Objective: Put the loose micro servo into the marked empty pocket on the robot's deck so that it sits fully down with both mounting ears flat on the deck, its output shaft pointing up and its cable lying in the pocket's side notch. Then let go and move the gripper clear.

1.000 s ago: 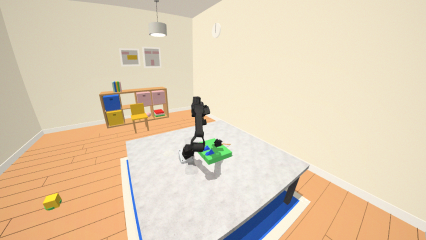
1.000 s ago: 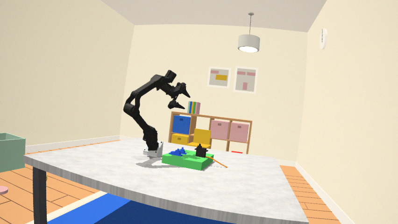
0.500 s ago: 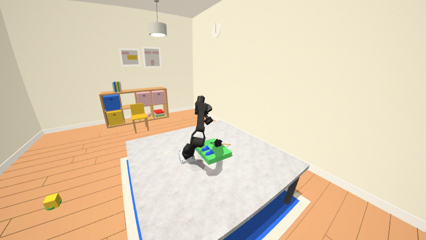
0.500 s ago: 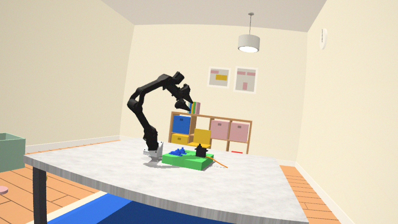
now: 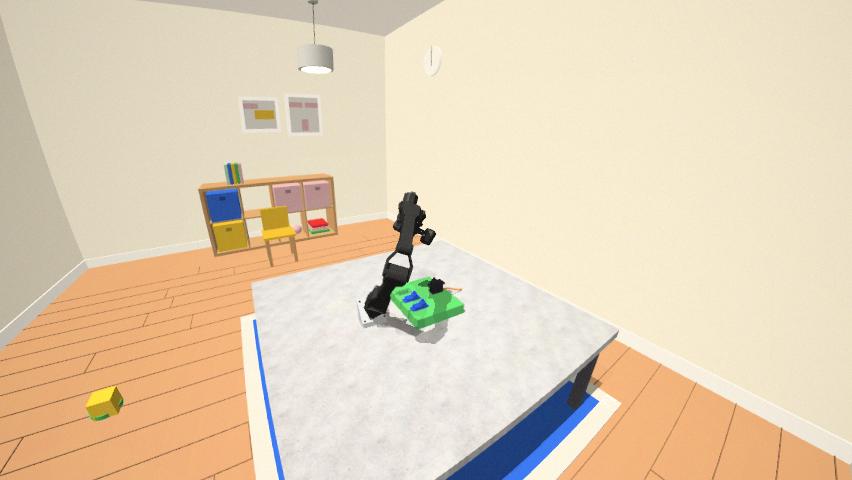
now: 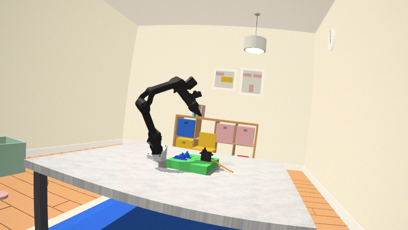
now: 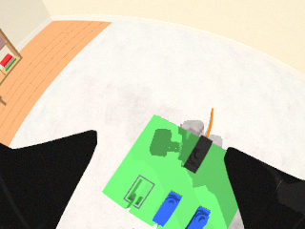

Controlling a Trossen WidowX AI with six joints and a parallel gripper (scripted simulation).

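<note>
The loose black micro servo (image 5: 436,285) (image 6: 206,155) (image 7: 197,154) stands upright on the green deck (image 5: 444,308) (image 6: 185,165) (image 7: 135,164), near its far edge, shaft end up. Its orange cable (image 5: 454,289) (image 6: 224,166) (image 7: 211,123) runs out past the deck's edge. The empty pocket, marked by a grey outline (image 7: 147,179), lies beside two blue servos in the wrist view, separate from the black servo. My gripper (image 6: 200,115) (image 7: 163,147) is open and empty, high above the deck. In the wrist view the black servo shows between the fingers, nearer the right one, well below them.
Two blue servos (image 7: 168,208) (image 7: 197,218) sit in the deck in a row with the pocket. The arm's white base (image 5: 363,314) (image 6: 156,156) stands close beside the deck on the grey table (image 5: 357,387) (image 6: 242,191). Shadows fall across the deck.
</note>
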